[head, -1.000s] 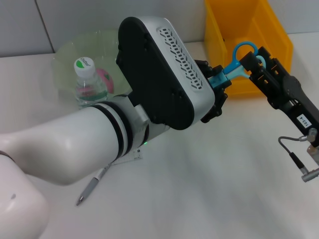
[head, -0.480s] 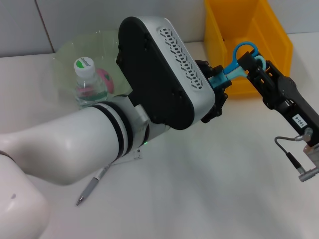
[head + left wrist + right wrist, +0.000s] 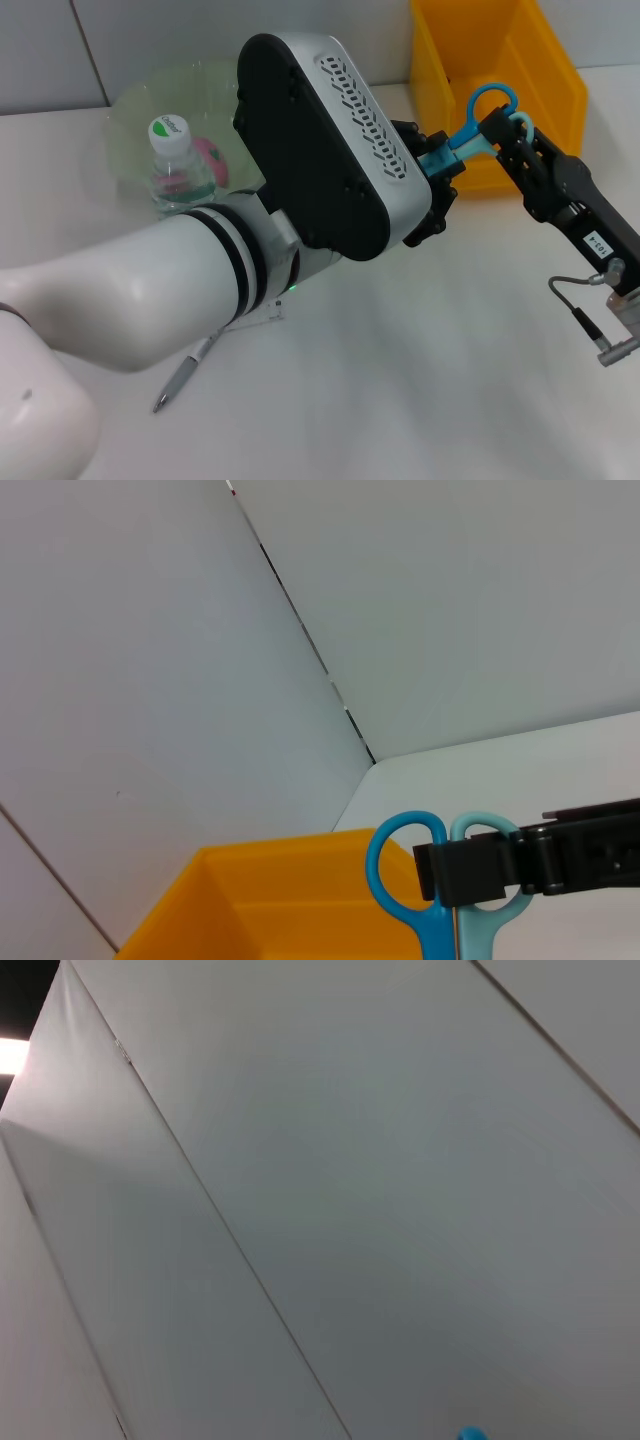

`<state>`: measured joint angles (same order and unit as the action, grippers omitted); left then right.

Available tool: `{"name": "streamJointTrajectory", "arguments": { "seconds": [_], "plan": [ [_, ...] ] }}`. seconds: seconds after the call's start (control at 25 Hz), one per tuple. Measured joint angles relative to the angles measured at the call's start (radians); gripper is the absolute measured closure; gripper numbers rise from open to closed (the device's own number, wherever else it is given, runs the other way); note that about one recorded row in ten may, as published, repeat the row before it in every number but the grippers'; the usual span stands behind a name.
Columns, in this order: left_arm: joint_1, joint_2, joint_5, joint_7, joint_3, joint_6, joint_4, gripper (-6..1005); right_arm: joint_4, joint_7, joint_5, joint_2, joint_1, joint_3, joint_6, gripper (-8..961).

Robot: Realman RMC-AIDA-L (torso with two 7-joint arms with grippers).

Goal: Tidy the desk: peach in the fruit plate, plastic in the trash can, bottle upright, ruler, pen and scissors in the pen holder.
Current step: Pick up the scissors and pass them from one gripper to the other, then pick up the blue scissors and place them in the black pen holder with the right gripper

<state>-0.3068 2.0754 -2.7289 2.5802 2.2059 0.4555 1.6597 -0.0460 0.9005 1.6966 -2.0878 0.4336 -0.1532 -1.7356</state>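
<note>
The blue scissors (image 3: pixel 480 120) are held in the air in front of the yellow bin, handle rings up. My left gripper (image 3: pixel 437 168) is shut on their blade end, mostly hidden behind my left forearm. My right gripper (image 3: pixel 510 130) is at the handle rings, closing, its black fingers (image 3: pixel 470 872) straddling the light-blue ring (image 3: pixel 490 880). The bottle (image 3: pixel 178 165) stands upright with its white cap up, next to the pink peach (image 3: pixel 210 155) on the green fruit plate (image 3: pixel 135 110). The pen (image 3: pixel 185 372) lies on the table near my left elbow. The pen holder is out of view.
A yellow bin (image 3: pixel 500 50) stands at the back right, against the wall. A small clear piece (image 3: pixel 272 313) lies on the table under my left forearm. My left arm blocks much of the table's middle.
My right gripper has moved a little to the left, closer onto the scissors' handle rings. The left arm and the scissors have stayed where they were.
</note>
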Motion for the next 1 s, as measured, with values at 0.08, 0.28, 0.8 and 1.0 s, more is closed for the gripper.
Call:
{"name": "streamJointTrajectory", "arguments": {
  "seconds": [0.08, 0.28, 0.8, 1.0],
  "plan": [
    [0.000, 0.000, 0.000, 0.000, 0.001, 0.000, 0.000, 696, 0.000, 0.000, 0.000, 0.000, 0.002, -0.001, 0.003, 700],
    [0.000, 0.000, 0.000, 0.000, 0.002, 0.000, 0.000, 689, -0.004, 0.005, 0.000, 0.000, 0.008, -0.005, 0.019, 721],
    [-0.004, 0.002, 0.000, 0.005, 0.015, -0.018, -0.006, 671, -0.009, -0.024, -0.005, 0.001, 0.010, -0.037, 0.018, 829],
    [-0.012, 0.003, 0.000, 0.005, 0.021, -0.016, -0.014, 646, -0.007, -0.026, -0.008, 0.000, 0.002, -0.032, -0.001, 866]
  ]
}}
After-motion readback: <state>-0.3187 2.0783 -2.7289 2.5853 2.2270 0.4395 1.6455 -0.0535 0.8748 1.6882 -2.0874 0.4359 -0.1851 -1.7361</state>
